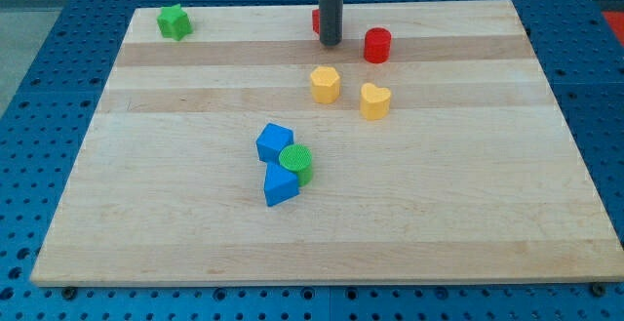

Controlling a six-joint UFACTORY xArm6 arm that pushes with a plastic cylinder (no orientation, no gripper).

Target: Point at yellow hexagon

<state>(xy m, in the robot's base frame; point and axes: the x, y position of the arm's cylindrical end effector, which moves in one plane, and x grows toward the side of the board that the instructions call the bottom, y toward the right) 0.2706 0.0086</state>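
The wooden worktop [195, 223] carries everything. There is no claw, only my tip [331, 43] near the view's top, partly hiding a red block [316, 20]. The yellow hexagon [325, 84] sits just below it, apart from it, beside a yellow heart [374, 100].

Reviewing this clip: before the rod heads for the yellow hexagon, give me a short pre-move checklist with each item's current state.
1. Yellow hexagon block in plain sight: ok.
2. My tip visible, toward the view's top from the hexagon, not touching it: ok.
3. Straight path between them free of blocks: ok.
4. Yellow heart-shaped block distinguishable from the target: ok.
5. Red cylinder block right of the tip, apart from it: ok.
6. Red block behind the rod, shape: cannot tell.
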